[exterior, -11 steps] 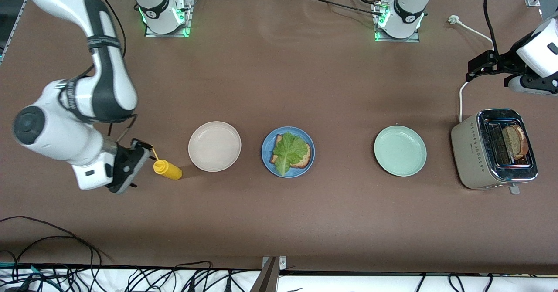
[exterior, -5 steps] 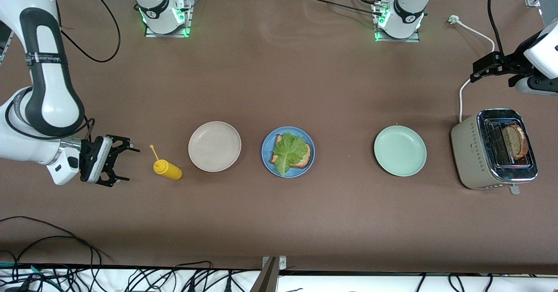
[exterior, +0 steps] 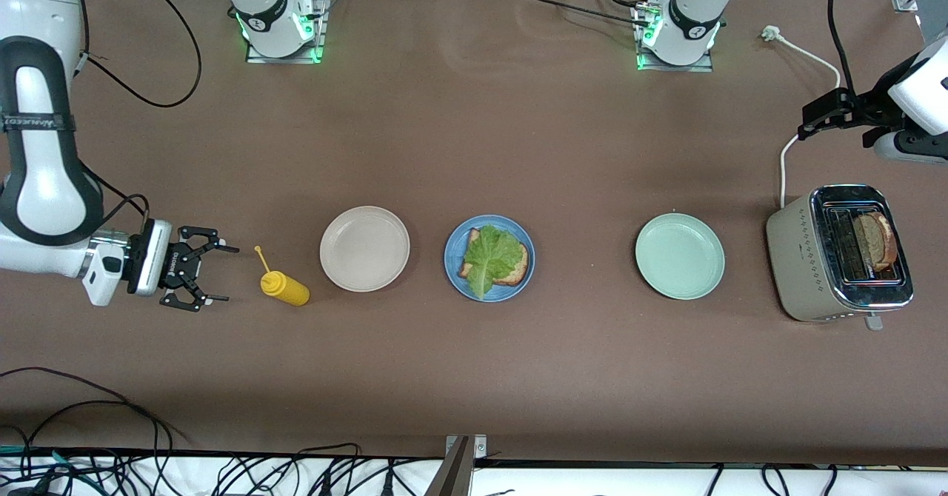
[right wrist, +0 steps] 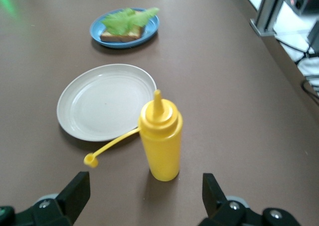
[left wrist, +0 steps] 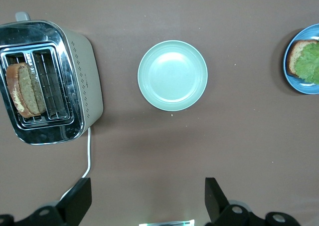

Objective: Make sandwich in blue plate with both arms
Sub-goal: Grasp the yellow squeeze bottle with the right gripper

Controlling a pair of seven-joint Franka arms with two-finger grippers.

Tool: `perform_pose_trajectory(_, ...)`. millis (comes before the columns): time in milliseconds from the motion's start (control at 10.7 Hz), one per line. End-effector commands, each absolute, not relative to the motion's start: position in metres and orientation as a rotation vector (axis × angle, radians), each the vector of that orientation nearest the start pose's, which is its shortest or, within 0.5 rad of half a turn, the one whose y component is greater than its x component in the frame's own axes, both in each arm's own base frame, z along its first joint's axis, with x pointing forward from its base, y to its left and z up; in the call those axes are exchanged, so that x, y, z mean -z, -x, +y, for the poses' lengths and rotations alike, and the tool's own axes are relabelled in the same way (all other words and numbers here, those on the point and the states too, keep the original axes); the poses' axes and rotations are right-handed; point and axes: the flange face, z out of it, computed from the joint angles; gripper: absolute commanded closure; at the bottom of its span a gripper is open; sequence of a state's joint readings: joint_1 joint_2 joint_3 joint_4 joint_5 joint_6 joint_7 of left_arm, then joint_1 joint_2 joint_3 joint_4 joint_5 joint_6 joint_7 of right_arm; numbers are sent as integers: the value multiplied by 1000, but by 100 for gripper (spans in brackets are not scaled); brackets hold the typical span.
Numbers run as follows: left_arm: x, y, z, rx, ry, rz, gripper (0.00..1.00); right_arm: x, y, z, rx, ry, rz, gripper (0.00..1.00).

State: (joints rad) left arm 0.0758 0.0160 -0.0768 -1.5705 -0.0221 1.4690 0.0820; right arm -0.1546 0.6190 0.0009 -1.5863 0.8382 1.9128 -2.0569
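- The blue plate (exterior: 489,257) sits mid-counter between a beige plate (exterior: 364,248) and a pale green plate (exterior: 680,255), holding one toast slice (exterior: 520,266) under lettuce (exterior: 490,256).
- The right gripper (exterior: 211,274) is low beside the yellow squeeze bottle (exterior: 284,287), jaws spread and empty.
- The left gripper (left wrist: 144,201) waits, apparently over the counter near the toaster (exterior: 840,253), jaws spread.

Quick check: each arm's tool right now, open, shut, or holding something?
Left tool: open, empty, above the brown table near the beige metal toaster.
Right tool: open, empty, beside the yellow plastic squeeze bottle.
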Motion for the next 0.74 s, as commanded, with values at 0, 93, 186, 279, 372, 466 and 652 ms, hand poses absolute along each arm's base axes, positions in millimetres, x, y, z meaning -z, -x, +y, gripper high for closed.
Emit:
perform_pose_trajectory(0,-612,-546,-1,-190,3167,124,0,-238,-665,-83,856,1678,-1698,0)
perform_pose_trajectory(93,-611,-546,-1,-193,3167,124,0,-224,-663,-92,888,1658,-1706,0)
perform_pose_trajectory(186,-612,-546,2,-190,3168,114,0,-211,-661,-99,906,1642,-1712,0)
perform_pose_trajectory(279,-612,-546,6,-190,3169,105,0,-195,-658,-101,923,1626,-1701,0)
perform_pose_trajectory(372,-612,-545,6,-190,3169,107,0,-180,-657,-98,959,1611,-1674,0)
perform_pose_trajectory(466,-614,-545,6,-185,3169,102,0,-167,-657,-93,983,1603,-1652,0)
perform_pose_trajectory(652,-616,-544,4,-183,3168,100,0,-144,-659,-73,1032,1585,-1625,0)
